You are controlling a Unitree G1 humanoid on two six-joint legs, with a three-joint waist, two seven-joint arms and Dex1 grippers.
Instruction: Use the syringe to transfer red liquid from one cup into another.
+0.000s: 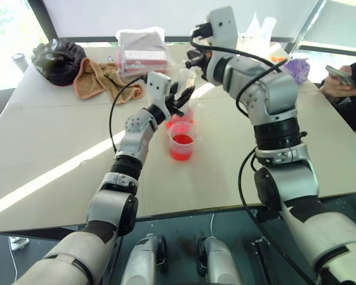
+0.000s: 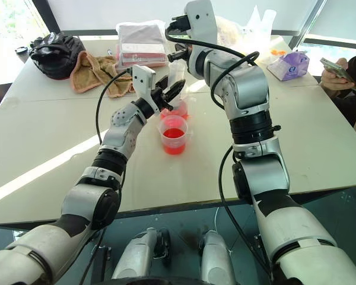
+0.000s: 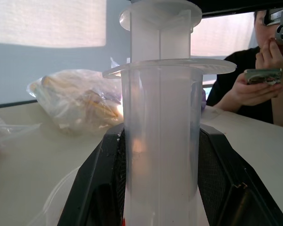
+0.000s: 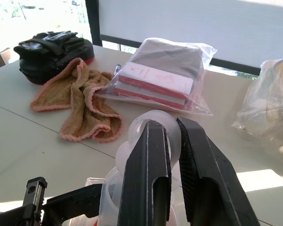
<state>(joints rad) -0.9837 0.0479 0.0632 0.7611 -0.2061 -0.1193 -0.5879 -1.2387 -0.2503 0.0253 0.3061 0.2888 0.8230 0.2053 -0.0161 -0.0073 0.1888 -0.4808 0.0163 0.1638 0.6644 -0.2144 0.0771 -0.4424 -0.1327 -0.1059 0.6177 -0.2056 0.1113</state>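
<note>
— Two grippers, left to right — what does each hold?
— On the left, the left gripper (image 1: 179,98) is pinched on the barrel of the syringe (image 3: 159,141), which stands upright over the far cup (image 1: 186,115).
— And the near cup (image 1: 181,141)?
— It sits just in front, with red liquid (image 1: 181,146) in it.
— The right one?
— The right gripper (image 4: 172,141) is pressed together on the syringe's white plunger top — above the left gripper.
</note>
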